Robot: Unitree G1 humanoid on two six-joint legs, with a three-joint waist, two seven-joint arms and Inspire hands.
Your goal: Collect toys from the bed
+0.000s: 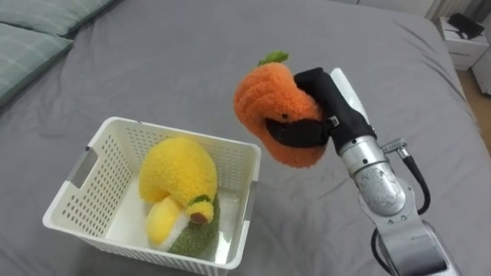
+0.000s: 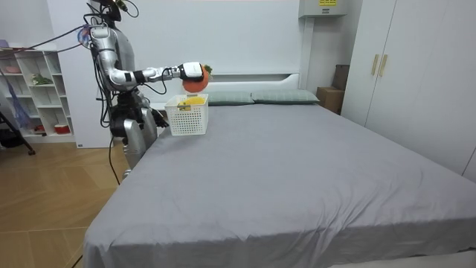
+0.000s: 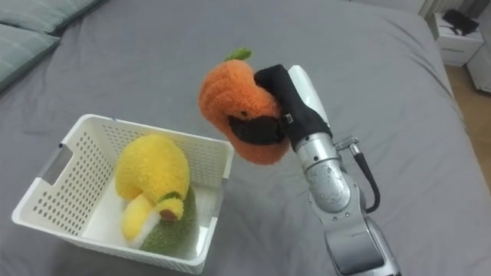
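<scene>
Orange plush toy [image 1: 268, 100], green-stemmed, is being held clear of the grey bed [image 1: 192, 54], the right hand [image 1: 328, 107] clenching its fingers round it from behind while the thumb is crossing its front. The toy is hanging above and just beside the right rim of the white perforated basket [image 1: 115, 123], seemingly not yet squarely over the opening.

Risk: letting go here is likely sending the toy onto the rim or the bedding. A bulky toy catching that rim could be tipping the light basket on the soft surface.

A yellow plush [image 1: 176, 172] and a green plush [image 1: 196, 234] are already taking up much of the basket, so room is shrinking. Pillows [image 1: 23, 46] are lying at the far left, and nothing is blocking the path.
</scene>
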